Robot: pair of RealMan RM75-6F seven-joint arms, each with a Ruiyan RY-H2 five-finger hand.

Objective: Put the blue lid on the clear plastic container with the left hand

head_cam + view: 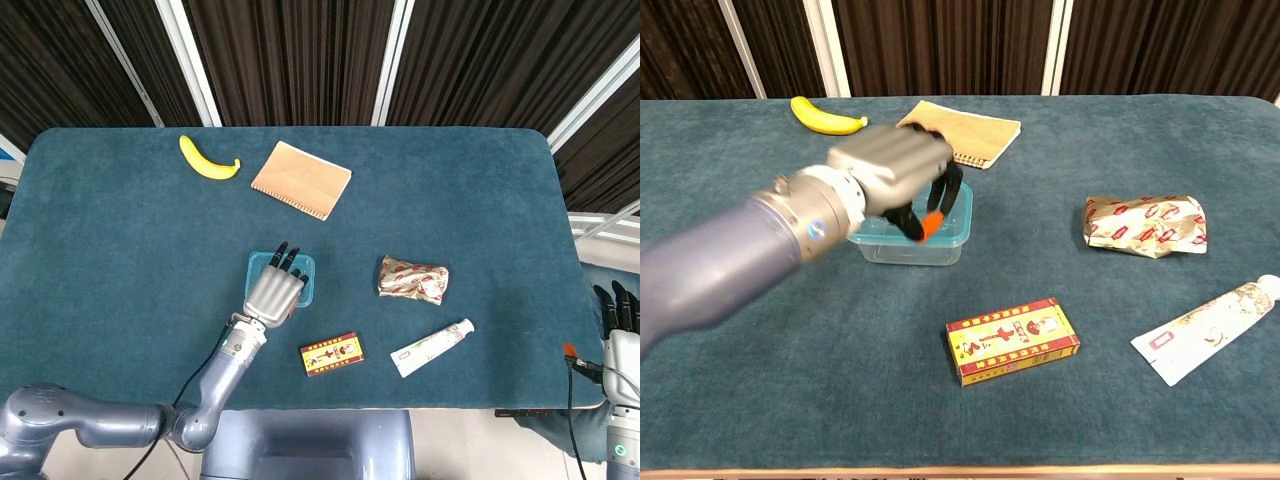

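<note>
1. Head view: the left hand (274,292) is hovering over the container (304,282), which is sitting near the middle of the desk (120,240). Its fingers are pointing away from the robot, loosely apart, and nothing is showing in them.
2. Head view: the blue lid (306,266) is lying on top of the container, showing as a blue rectangle around the hand.
3. Head view: a red box (331,354) is lying just nearer the robot than the container, and a tube (431,347) is lying to the right of the box. A foil packet (412,279) is lying to the right of the container.
4. Head view: a notebook (301,179) is lying beyond the container, and a banana (207,159) is lying to the left of the notebook.
5. Head view: the right hand (617,312) is showing at the right edge, off the desk, fingers pointing up and slightly apart, holding nothing.
6. Chest view: the left hand (892,175) is blurred, raised above the container (936,246), fingers curving down towards its top, gripping nothing.
7. Chest view: the lid (964,198) is closing the container's top; its blue rim is showing beside the fingers.
8. Chest view: the box (1012,340), packet (1145,224), tube (1206,330), notebook (975,131) and banana (826,116) are lying apart from the container.
</note>
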